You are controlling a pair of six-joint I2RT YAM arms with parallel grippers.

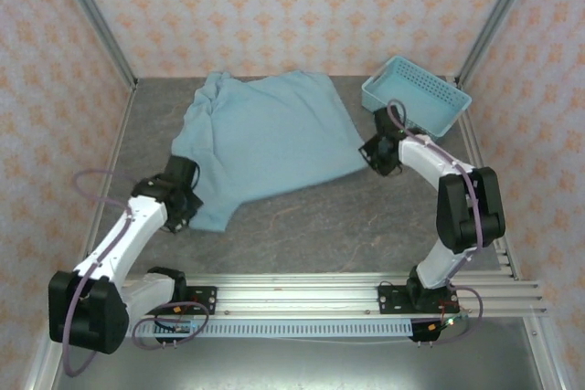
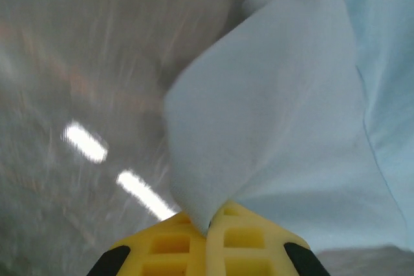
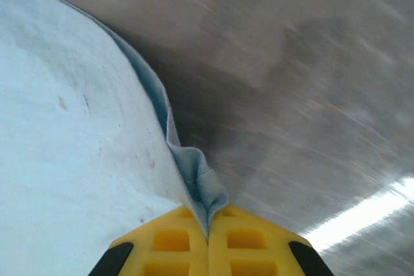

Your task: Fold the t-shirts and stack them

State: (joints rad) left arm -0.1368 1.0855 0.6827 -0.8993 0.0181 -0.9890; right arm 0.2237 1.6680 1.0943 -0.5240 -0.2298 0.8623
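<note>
While the light teal t-shirt lies spread on the grey tabletop, the left claw pinches its near-left corner and the right claw clamps its right edge.

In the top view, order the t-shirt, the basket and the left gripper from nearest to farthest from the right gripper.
1. t-shirt: its edge is pinched in the right gripper, cloth spreading left.
2. basket: just behind, far right corner.
3. left gripper: across the table, near left.
</note>
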